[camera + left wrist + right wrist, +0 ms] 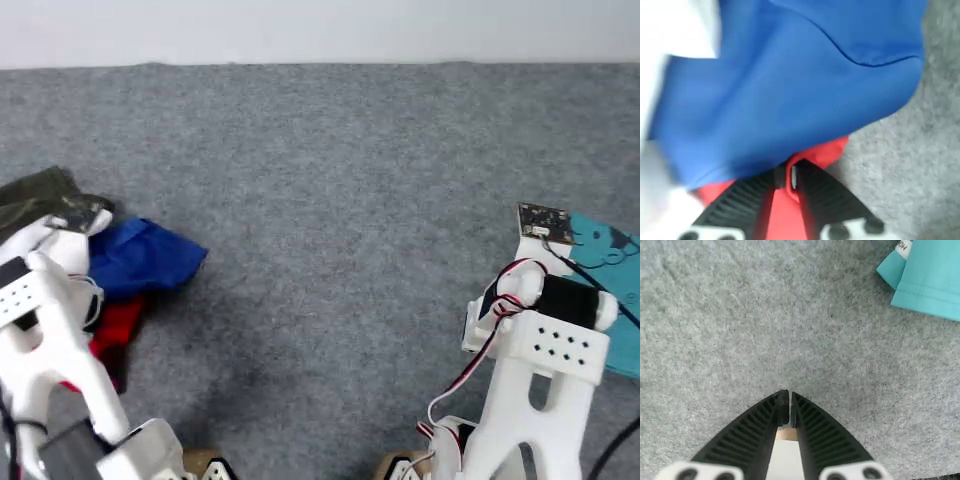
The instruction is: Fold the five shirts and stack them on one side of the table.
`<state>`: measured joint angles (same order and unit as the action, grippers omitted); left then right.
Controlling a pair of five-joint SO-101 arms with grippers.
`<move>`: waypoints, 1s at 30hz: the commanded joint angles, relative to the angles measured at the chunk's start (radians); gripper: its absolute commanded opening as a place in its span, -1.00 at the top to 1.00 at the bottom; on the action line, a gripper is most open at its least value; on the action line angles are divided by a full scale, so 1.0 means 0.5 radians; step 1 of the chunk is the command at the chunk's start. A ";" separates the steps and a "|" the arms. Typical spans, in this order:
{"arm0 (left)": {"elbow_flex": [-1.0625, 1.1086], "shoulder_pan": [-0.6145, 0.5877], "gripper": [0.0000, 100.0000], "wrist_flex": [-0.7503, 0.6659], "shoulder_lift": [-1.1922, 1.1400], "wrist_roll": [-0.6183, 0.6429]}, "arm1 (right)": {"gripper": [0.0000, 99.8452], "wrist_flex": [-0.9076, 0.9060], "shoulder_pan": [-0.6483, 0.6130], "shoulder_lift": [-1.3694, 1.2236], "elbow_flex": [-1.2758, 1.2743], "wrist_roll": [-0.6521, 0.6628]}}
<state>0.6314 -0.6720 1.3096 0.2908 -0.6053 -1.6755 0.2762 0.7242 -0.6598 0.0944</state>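
Left claw (791, 175), tips together, at red shirt (827, 152) under blue shirt (790, 75); right claw (790, 401) likewise, empty, near teal shirt (935, 280)

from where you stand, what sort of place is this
Most likely a robotics lab bench set up for shirt folding: a grey felt table backed by a plain white wall, the left arm and right arm at its near edge, and a blue shirt and teal shirt lying on it.

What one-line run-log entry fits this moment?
left pincer: shut, at red shirt | right pincer: shut, over grey mat | teal shirt: by right arm
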 commanded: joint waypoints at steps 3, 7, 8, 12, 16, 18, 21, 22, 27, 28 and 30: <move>-0.226 0.021 0.97 0.058 0.598 -0.009 | 0.98 0.023 -0.017 0.044 0.015 -0.018; -0.272 0.049 0.97 -0.018 0.945 0.006 | 0.98 0.023 -0.020 0.044 0.015 -0.025; -0.278 0.058 0.97 -0.052 1.025 0.043 | 0.98 0.023 -0.020 0.044 0.015 -0.025; -0.281 0.132 0.97 -0.261 1.329 0.267 | 0.98 0.023 -0.020 0.044 0.015 -0.021; -0.281 0.252 0.97 -0.494 1.571 0.528 | 0.98 0.023 -0.020 0.044 0.015 -0.021; -0.281 0.374 0.97 -0.568 1.682 0.595 | 0.98 0.023 -0.020 0.044 0.015 -0.021; -0.275 0.623 0.97 -0.586 1.804 0.620 | 0.98 0.023 -0.020 0.044 0.015 -0.018; -0.269 0.700 0.97 -0.565 1.826 0.617 | 0.98 0.023 -0.020 0.044 0.015 -0.018; -0.256 0.829 0.97 -0.203 1.832 0.436 | 0.98 0.051 -0.020 0.044 0.015 -0.018; -0.235 0.829 0.97 -0.123 1.832 0.396 | 0.98 0.051 -0.020 0.044 0.015 -0.018; -0.155 0.829 0.97 0.031 1.835 0.298 | 0.98 0.051 -0.020 0.044 0.015 -0.018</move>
<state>0.5378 -0.2670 1.2283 1.1976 -0.3920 -1.6602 0.2762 0.7242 -0.6598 0.0944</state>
